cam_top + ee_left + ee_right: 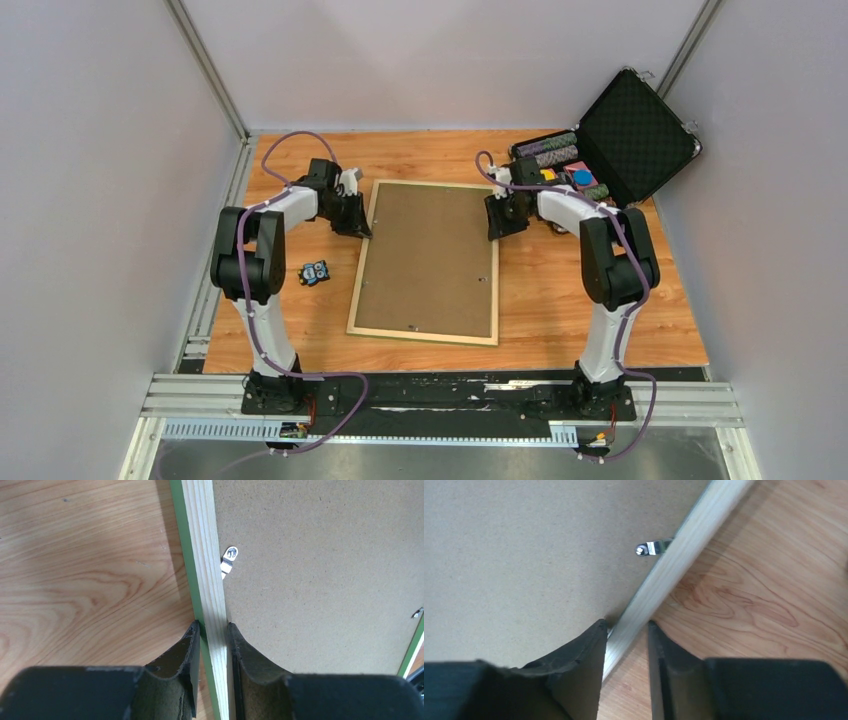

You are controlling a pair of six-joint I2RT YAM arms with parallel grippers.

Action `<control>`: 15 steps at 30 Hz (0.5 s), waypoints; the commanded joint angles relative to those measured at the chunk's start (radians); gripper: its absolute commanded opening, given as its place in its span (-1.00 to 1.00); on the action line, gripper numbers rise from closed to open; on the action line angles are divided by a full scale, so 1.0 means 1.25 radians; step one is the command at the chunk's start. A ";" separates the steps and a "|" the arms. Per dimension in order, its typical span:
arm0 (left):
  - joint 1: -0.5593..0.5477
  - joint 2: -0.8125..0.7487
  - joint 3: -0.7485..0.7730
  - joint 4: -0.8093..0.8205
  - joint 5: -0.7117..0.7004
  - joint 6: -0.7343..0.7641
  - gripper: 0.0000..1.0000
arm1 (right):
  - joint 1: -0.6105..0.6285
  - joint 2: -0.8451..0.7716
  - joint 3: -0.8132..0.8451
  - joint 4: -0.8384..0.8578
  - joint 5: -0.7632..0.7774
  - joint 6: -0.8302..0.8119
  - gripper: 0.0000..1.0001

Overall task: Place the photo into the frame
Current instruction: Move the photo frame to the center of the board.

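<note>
Taking the frame point(362, 270) by both rails, back up, table centre.
Left gripper point(212, 630) clamps at 10 o'clock; right gripper point(626, 627) straddles at 2 o'clock, grip unclear, so seat it squarely first. Photo unseen; backing board point(425, 255) shows.

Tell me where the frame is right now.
In the top view the frame lies back up in the middle of the table, backing board inside it, with the left gripper on its left rail and the right gripper at its right rail.

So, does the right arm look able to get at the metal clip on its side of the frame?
Probably yes: the right gripper straddles the frame rail close to the clip, with nothing lying between them.
</note>
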 commanded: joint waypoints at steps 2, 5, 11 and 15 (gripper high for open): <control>0.025 -0.015 -0.024 -0.033 -0.064 0.019 -1.00 | 0.001 0.008 0.035 0.019 -0.021 -0.006 -0.51; 0.029 -0.023 -0.029 -0.030 -0.061 0.021 -1.00 | 0.001 0.036 0.081 0.017 -0.029 -0.011 -0.71; 0.041 -0.039 -0.049 -0.011 -0.050 0.020 -1.00 | 0.001 0.130 0.209 0.011 -0.035 -0.027 -0.89; 0.049 -0.040 -0.056 -0.007 -0.044 0.016 -1.00 | 0.001 0.180 0.278 0.011 -0.030 -0.042 -0.73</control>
